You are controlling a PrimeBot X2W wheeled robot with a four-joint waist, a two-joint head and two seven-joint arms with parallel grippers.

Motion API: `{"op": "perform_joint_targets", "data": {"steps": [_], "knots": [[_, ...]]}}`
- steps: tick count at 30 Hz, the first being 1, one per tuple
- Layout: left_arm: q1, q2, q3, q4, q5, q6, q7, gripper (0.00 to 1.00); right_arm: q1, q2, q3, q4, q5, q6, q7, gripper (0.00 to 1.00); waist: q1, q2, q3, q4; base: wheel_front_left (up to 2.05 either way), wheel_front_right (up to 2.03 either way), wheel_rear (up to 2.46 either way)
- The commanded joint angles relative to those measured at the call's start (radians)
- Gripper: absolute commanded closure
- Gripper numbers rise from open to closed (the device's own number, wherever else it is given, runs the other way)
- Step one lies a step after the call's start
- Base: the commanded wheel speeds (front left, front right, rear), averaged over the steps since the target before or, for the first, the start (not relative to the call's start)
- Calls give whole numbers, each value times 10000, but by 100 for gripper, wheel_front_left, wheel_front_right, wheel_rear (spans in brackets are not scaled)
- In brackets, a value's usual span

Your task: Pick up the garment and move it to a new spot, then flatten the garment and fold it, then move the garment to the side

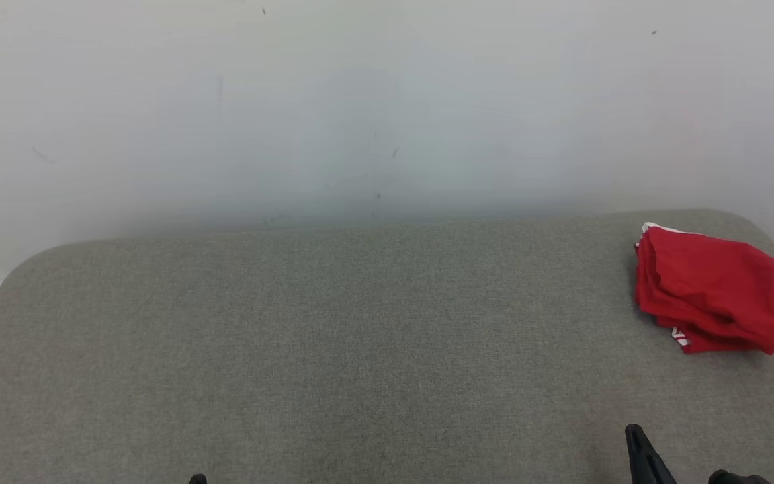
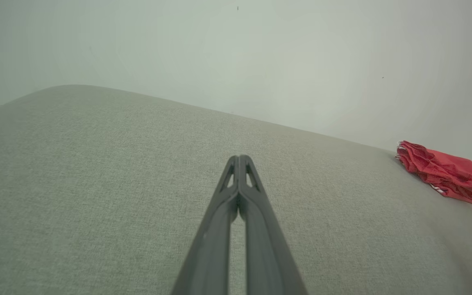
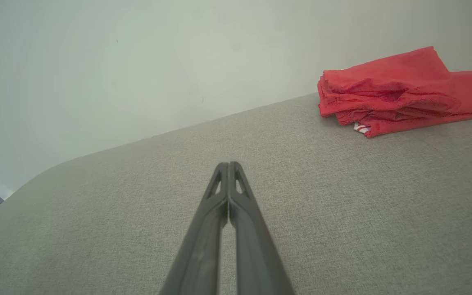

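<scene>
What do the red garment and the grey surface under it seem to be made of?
Red garment: soft, matte knit cloth, probably; it creases and stacks in limp folds. Grey surface: woven upholstery fabric, matte, judging by its fine speckled weave.

The left gripper (image 2: 239, 157) has two long fingers (image 2: 213, 246) of dark grey, matt plastic. They are wide at the base and narrow to a thin tip. Each finger has a small, slim cut-out near the tip. The right gripper (image 3: 228, 164) looks the same. In the head view its fingers appear almost black and pointed.
</scene>
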Motion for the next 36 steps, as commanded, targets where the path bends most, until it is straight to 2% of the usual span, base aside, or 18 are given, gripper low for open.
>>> {"op": "perform_joint_targets", "data": {"steps": [1, 19, 36], "knots": [[-316, 6, -27, -63, -386, -47, 22, 100, -234, -97, -139, -116, 405, 0, 68, 100, 0, 0, 10, -2, 0, 0, 0], [-1251, 8, -407, 837, -3987, -392, 330, 100, -628, -281, -1136, 160, 4098, 0, 1023, 100, 0, 0, 198, -48, 0, 0, 0], [-1838, 8, -665, 1384, -6348, -613, 528, 100, -873, -374, -1822, 329, 6489, -1, 1677, 100, 0, 0, 350, -85, 0, 0, 0]]}}
